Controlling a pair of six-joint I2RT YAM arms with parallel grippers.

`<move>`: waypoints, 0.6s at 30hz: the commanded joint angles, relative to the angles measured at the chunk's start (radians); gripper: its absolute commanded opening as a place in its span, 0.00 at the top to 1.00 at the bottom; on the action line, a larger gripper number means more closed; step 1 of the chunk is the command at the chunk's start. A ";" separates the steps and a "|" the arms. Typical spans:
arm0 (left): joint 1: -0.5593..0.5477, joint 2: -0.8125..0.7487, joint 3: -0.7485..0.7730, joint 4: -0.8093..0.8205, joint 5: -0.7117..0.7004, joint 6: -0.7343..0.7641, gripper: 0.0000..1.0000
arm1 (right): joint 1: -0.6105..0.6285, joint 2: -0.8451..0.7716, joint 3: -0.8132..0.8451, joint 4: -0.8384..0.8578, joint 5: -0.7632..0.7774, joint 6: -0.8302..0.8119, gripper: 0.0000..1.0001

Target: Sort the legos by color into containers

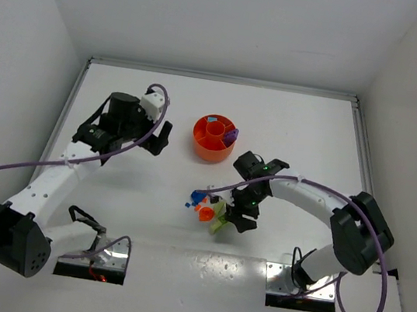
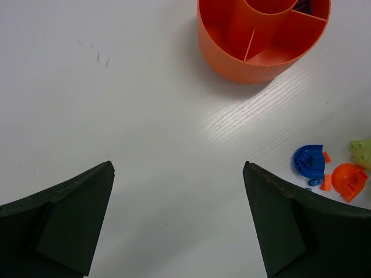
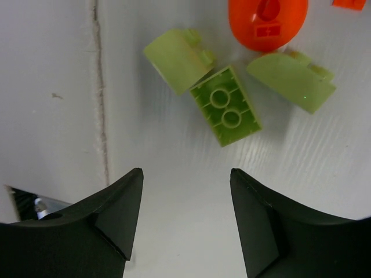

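Observation:
The round orange tray (image 1: 203,150) stands mid-table, with a purple piece (image 1: 230,136) in its right section and a small blue piece (image 1: 211,119) at its far side. Loose legos lie in front of it: blue (image 1: 197,197), orange (image 1: 205,213) and yellow-green (image 1: 220,213). My right gripper (image 1: 238,213) is open and empty just right of this cluster. In the right wrist view it (image 3: 186,172) hovers short of an upturned yellow-green brick (image 3: 226,107), two rounded yellow-green pieces (image 3: 175,58) and an orange piece (image 3: 266,23). My left gripper (image 1: 160,137) is open and empty, left of the tray (image 2: 232,58).
The left wrist view shows a blue rounded piece (image 2: 308,160), an orange one (image 2: 349,180) and a yellow-green one (image 2: 362,152) at its right edge. A table seam (image 3: 99,87) runs left of the yellow-green pieces. White walls enclose the table.

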State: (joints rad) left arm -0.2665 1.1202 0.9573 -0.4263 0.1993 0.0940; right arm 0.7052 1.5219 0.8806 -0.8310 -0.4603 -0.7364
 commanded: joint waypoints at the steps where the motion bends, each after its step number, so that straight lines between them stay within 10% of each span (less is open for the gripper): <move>1: 0.010 -0.042 -0.009 0.001 0.011 0.018 0.00 | 0.037 0.015 -0.002 0.122 0.041 -0.049 0.37; 18: 0.010 -0.060 -0.049 0.001 -0.008 0.058 0.00 | 0.131 0.193 0.050 0.225 0.111 -0.061 0.37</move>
State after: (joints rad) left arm -0.2665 1.0882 0.9108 -0.4339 0.1940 0.1352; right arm 0.8181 1.6958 0.8867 -0.6582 -0.3592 -0.7895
